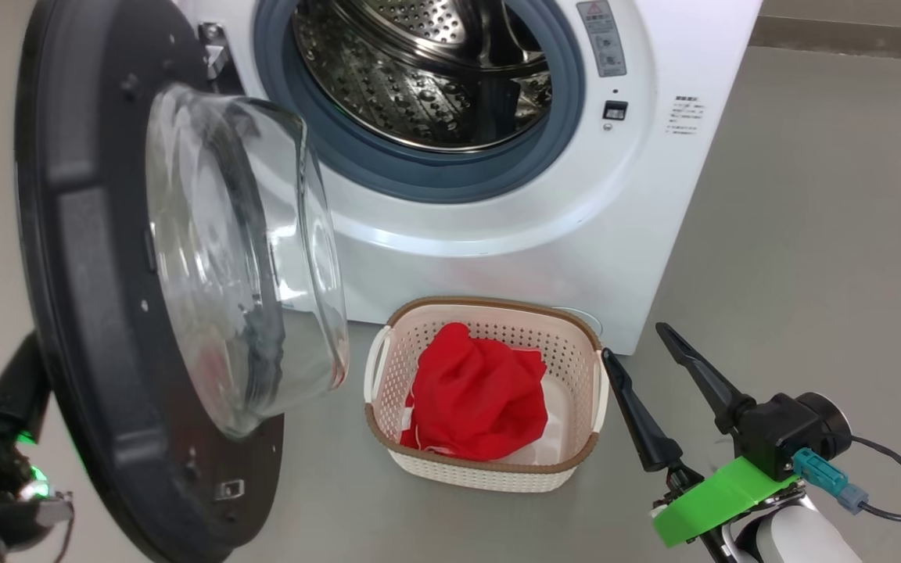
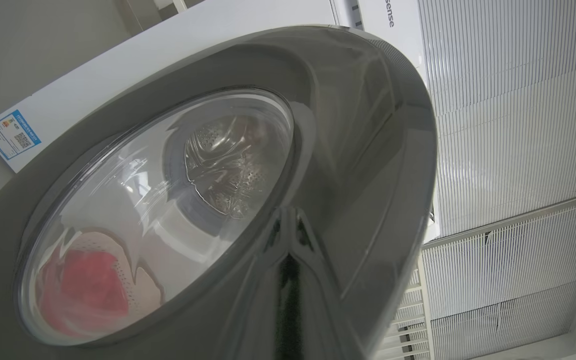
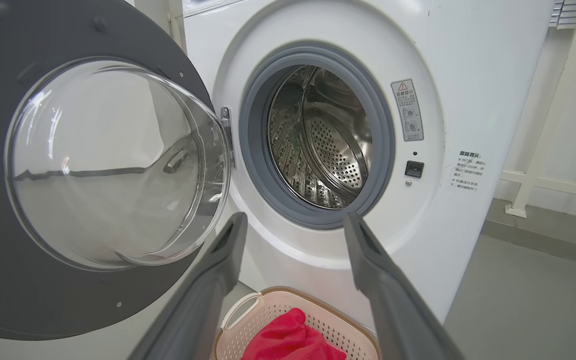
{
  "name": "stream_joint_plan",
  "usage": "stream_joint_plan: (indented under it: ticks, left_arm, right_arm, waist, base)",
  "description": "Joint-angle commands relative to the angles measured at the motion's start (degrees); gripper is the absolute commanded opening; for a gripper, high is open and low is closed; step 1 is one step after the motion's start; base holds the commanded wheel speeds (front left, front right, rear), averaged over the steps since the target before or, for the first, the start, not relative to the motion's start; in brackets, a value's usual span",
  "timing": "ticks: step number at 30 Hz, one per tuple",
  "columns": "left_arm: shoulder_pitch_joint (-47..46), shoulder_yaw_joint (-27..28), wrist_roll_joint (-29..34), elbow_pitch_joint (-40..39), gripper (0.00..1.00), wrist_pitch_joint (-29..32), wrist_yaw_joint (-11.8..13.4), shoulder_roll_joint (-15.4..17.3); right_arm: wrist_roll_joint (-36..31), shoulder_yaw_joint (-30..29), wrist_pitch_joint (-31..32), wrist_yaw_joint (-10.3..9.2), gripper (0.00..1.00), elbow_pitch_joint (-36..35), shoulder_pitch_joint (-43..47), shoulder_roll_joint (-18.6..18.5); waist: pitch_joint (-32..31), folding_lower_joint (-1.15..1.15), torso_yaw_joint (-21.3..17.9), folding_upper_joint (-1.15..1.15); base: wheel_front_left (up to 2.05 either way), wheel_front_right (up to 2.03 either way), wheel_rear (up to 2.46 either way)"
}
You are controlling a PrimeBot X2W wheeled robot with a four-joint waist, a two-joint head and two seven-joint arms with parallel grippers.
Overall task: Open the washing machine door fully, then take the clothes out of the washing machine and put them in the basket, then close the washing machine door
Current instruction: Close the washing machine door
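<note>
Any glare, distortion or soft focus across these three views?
Head view: sharp; the clear glass bowl of the round black-rimmed washing machine door warps what lies behind. Left wrist view: that glass smears the bright red clothes and the perforated steel drum; the glossy rim carries reflections. Right wrist view: the open right gripper looks soft near the lens; the drum glints.

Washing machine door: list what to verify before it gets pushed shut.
1. Drum, visible part, empty: ok.
2. Clothes in the basket: ok.
3. Grey seal free of fabric: ok.
4. Right gripper open, outside the opening: ok.
5. Left gripper shut, at the washing machine door's outer face: ok.
6. Basket clear of the door's swing: cannot tell.
</note>
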Motion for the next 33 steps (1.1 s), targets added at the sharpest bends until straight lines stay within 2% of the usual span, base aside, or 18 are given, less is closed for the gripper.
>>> stream_joint_plan:
  ticks: [1,16,32,33]
  left_arm:
    - [0.3,0.0,-1.4,-2.5,0.0,-0.2,0.5,1.1]
    - [4.0,-5.5,-7.3,-5.1,0.0,-5.3,0.8,1.0]
    - [5.8,-8.7,-11.3,-5.6,0.0,-9.5,-0.6,1.0]
    - [5.9,-8.7,-11.3,-5.7,0.05,-9.9,-0.9,1.0]
  right_arm:
    - [0.6,0.7,-0.4,0.19,1.0,-1.3,-1.7,0.3]
    - [0.8,0.8,-0.4,0.19,1.0,-1.2,-1.7,0.0]
    - [0.9,1.0,-0.4,0.19,1.0,-1.0,-1.4,-0.2]
    - [0.9,1.0,-0.4,0.19,1.0,-1.0,-1.4,-0.2]
  waist:
    - [0.0,0.0,-0.6,0.0]
    - [-0.1,0.0,-4.3,0.0]
    - [-0.5,0.0,-6.6,0.0]
    - [-0.5,0.0,-6.6,0.0]
  base:
    - [0.0,0.0,0.0]
    - [0.0,0.0,0.0]
    - [0.0,0.0,0.0]
    - [0.0,0.0,0.0]
